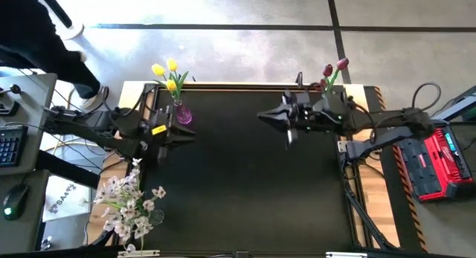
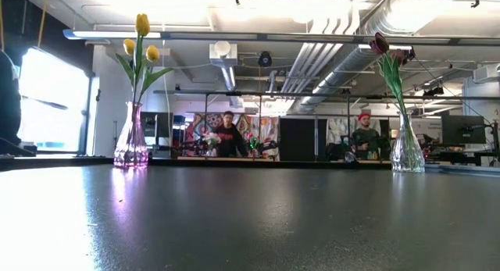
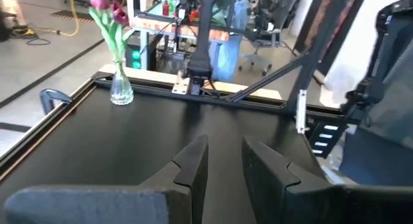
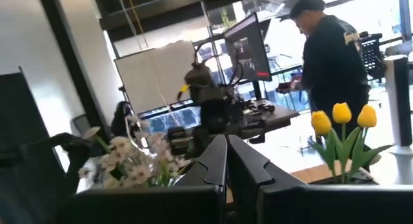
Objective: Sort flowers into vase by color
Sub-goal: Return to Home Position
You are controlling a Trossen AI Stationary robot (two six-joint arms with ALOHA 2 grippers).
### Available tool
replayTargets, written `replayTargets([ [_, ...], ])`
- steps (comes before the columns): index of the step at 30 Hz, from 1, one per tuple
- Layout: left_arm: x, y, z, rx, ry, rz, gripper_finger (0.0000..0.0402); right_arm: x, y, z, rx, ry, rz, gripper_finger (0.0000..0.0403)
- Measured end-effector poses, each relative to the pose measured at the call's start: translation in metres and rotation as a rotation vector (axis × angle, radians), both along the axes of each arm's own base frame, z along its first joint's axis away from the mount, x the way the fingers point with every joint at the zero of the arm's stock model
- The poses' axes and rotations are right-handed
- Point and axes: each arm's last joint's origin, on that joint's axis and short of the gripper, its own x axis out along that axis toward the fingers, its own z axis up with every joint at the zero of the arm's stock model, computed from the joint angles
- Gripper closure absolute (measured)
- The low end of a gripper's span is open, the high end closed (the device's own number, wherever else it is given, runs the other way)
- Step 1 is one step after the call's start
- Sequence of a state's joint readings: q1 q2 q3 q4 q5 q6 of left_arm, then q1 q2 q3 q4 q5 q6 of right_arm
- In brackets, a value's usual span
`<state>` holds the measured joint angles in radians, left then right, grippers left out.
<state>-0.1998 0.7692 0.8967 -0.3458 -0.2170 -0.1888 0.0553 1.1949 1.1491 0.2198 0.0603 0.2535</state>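
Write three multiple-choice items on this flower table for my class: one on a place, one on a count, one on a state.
1. Where on the table are the white flowers?
A. middle
B. right edge
C. left edge

2. How many yellow tulips stand in the pink vase?
A. two
B. three
C. five

3. How is the left gripper?
A. open, empty
B. shut on a tulip
C. shut on a vase

Answers:
1 C: the high view shows them at the table's left edge, on the left arm's side.
2 B: three yellow heads show in the low view.
3 A: its wrist view shows the jaws apart with nothing between them.
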Motion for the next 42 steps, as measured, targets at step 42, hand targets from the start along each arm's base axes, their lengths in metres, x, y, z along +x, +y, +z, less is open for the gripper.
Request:
replayTargets([
  [42,-0.046,0.013,-0.084,0.032,-0.023,-0.024,0.0401,-0.029,-0.017,-0.165,0.01,0.026,-0.027,0.0403],
])
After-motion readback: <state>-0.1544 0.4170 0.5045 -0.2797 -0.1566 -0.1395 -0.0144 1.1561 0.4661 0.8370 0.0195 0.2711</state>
